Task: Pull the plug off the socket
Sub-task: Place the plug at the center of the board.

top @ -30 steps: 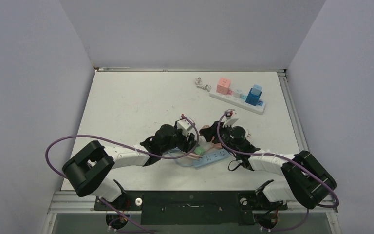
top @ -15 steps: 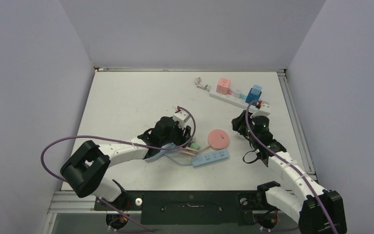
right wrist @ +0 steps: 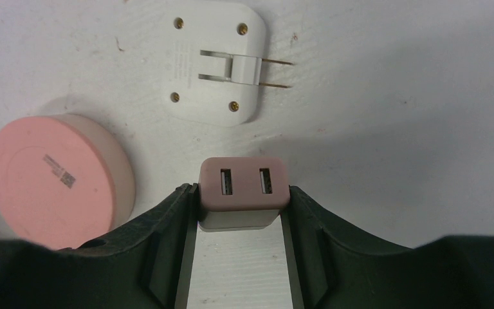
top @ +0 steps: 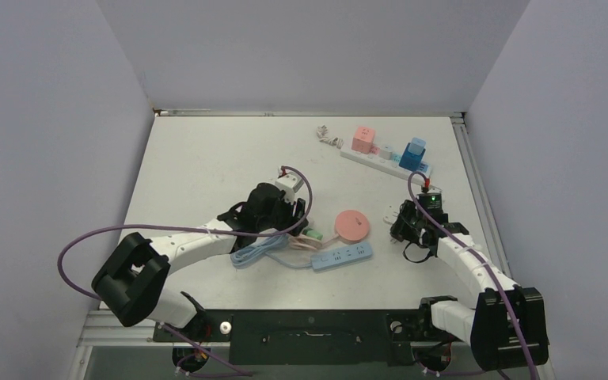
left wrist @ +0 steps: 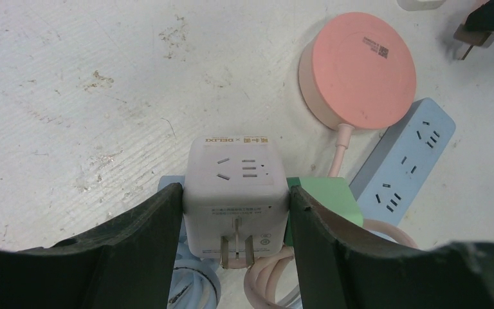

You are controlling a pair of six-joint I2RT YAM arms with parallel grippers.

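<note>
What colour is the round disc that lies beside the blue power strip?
Salmon pink. The round disc shows best in the left wrist view.

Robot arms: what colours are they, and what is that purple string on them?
The left arm and right arm both have white tube-shaped links and chunky black joints. The purple string is a cable looping along each arm. The fingers are black and curved, and a small green light glows on the right wrist.
</note>
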